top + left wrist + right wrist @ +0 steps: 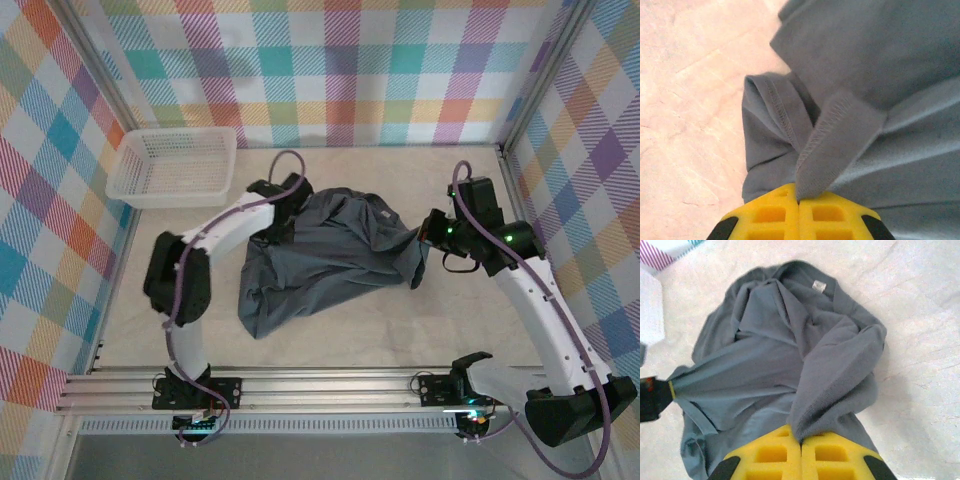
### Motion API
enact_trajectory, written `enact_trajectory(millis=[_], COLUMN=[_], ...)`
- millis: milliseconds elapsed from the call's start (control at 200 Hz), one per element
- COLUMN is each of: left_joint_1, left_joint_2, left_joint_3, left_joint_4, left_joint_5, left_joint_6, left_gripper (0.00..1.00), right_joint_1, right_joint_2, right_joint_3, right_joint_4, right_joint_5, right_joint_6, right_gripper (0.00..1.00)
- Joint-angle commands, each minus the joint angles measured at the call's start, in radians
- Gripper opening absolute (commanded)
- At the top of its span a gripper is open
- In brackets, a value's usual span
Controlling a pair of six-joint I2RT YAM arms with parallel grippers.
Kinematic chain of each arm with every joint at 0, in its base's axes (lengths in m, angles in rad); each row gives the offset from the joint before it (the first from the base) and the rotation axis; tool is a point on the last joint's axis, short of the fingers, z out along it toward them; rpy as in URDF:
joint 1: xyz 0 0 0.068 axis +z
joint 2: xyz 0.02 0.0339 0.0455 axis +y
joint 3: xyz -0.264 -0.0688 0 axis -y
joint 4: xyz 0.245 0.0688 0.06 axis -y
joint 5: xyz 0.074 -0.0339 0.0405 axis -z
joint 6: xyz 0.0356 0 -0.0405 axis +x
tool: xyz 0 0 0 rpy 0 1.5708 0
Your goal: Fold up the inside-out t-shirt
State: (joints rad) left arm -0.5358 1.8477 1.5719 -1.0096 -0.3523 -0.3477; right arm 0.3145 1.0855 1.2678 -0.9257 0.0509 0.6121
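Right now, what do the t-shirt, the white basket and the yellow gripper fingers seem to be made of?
T-shirt: soft knit fabric, probably cotton, matte slate-grey; it drapes in folds and shows stitched seams. Basket: white plastic by its look, with moulded mesh walls. Fingers of the left gripper: matte yellow plastic or rubber with moulded square pockets; which one, I cannot tell.

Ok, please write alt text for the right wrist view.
The right gripper, shut, pinches a fold of the grey t-shirt, which lies crumpled on the pale table. At left, the left gripper holds another edge, stretched taut.
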Motion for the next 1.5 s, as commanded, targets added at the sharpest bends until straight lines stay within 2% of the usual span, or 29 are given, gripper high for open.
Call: enact_trajectory(millis=[0, 120, 210, 350, 510, 730, 960, 1065, 1195, 1345, 1500], left_joint_1=[0.077, 0.160, 0.209, 0.315, 0.401, 0.430, 0.430, 0.430, 0.431, 0.430, 0.430], left_joint_2=[-0.252, -0.454, -0.541, -0.501, -0.538, -0.571, -0.589, -0.622, -0.627, -0.619, -0.560], left_joint_3=[0.083, 0.227, 0.311, 0.509, 0.499, 0.529, 0.687, 0.694, 0.737, 0.716, 0.609], left_joint_4=[0.038, 0.225, 0.383, 0.287, 0.272, 0.320, 0.357, 0.407, 0.390, 0.362, 0.347], left_joint_5=[0.178, 0.384, 0.409, 0.443, 0.501, 0.561, 0.566, 0.570, 0.554, 0.529, 0.523], left_joint_6=[0.003, -0.023, -0.056, -0.129, -0.184, -0.217, -0.181, -0.163, -0.162, -0.155, -0.151], left_gripper=[0.00, 0.00, 0.00, 0.00, 0.00, 0.00, 0.00, 0.00, 0.00, 0.00, 0.00], right_joint_1=[-0.058, -0.146, -0.184, -0.190, -0.198, -0.198, -0.198, -0.198, -0.198, -0.199, -0.198], right_joint_2=[-0.014, 0.039, 0.076, 0.121, 0.101, 0.080, 0.157, 0.132, 0.120, 0.127, 0.228], right_joint_3=[0.142, 0.408, 0.611, 0.778, 0.864, 0.910, 1.199, 1.195, 1.213, 1.213, 1.211], right_joint_4=[0.029, 0.115, 0.237, 0.278, 0.244, 0.270, 0.310, 0.416, 0.448, 0.428, 0.324], right_joint_5=[-0.014, -0.093, -0.071, 0.037, 0.195, 0.190, 0.146, 0.077, 0.068, 0.115, 0.133], right_joint_6=[0.074, 0.117, 0.105, 0.134, 0.079, 0.059, -0.059, -0.086, -0.122, -0.209, -0.244], right_gripper=[0.00, 0.00, 0.00, 0.00, 0.00, 0.00, 0.00, 0.00, 0.00, 0.00, 0.00])
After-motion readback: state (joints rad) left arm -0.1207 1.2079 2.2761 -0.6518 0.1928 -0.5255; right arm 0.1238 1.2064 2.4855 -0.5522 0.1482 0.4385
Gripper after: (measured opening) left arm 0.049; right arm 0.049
